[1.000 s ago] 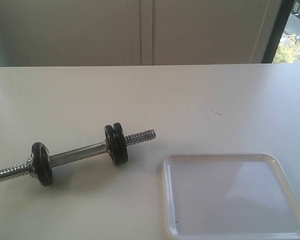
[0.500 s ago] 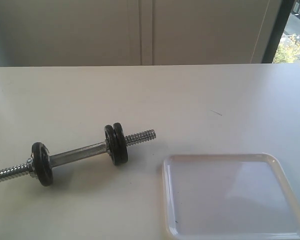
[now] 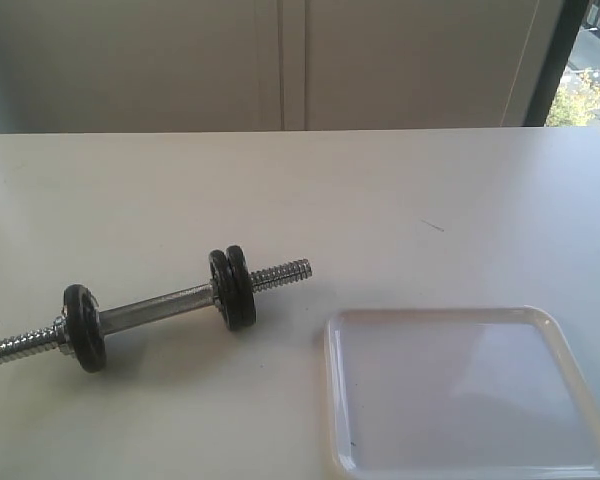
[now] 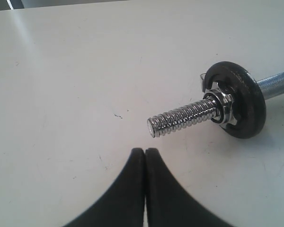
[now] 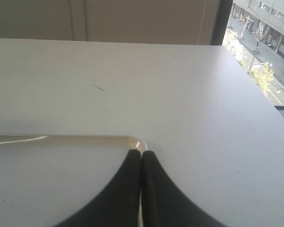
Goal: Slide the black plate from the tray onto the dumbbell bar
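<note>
Lying flat on the table (image 3: 400,190), the dumbbell bar (image 3: 160,308) carries paired black discs (image 3: 230,288) beside the threaded end nearest the tray (image 3: 460,390), plus a single disc (image 3: 84,328) toward the other end; nothing shows in the tray, so the black plate (image 3: 242,290) is judged to be the outer disc of the pair and the task looks done; left gripper (image 4: 145,152) has its fingers pressed together on nothing, just off the bar's far threaded tip; right gripper (image 5: 141,155) likewise pressed together and empty, over a tray corner; both sit clear of the bar, probably parked.
</note>
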{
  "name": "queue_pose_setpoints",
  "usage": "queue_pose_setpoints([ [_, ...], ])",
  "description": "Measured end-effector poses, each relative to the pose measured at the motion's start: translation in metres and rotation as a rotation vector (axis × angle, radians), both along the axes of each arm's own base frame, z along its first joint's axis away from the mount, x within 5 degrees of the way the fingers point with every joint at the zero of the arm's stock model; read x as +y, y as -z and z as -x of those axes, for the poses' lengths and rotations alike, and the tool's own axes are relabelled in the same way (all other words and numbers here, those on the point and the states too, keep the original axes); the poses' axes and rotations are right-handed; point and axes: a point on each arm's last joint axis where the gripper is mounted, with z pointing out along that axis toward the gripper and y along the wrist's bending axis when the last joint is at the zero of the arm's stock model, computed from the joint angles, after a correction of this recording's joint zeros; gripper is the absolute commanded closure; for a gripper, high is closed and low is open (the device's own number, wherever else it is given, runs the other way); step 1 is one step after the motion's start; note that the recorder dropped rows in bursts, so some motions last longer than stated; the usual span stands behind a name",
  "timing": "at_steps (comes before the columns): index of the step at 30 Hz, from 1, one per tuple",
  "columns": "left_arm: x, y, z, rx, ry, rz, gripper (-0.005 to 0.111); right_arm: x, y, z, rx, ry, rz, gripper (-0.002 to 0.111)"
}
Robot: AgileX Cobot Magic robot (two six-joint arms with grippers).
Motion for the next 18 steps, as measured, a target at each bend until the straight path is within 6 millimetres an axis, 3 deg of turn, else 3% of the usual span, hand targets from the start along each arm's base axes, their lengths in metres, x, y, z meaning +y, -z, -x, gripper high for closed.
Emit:
queue_pose_setpoints([
  [18, 0.0000, 0.0000, 0.0000, 0.000, 0.000, 0.000, 0.107, 0.0000, 0.0000, 0.0000, 0.001, 0.011, -0.044, 0.108],
])
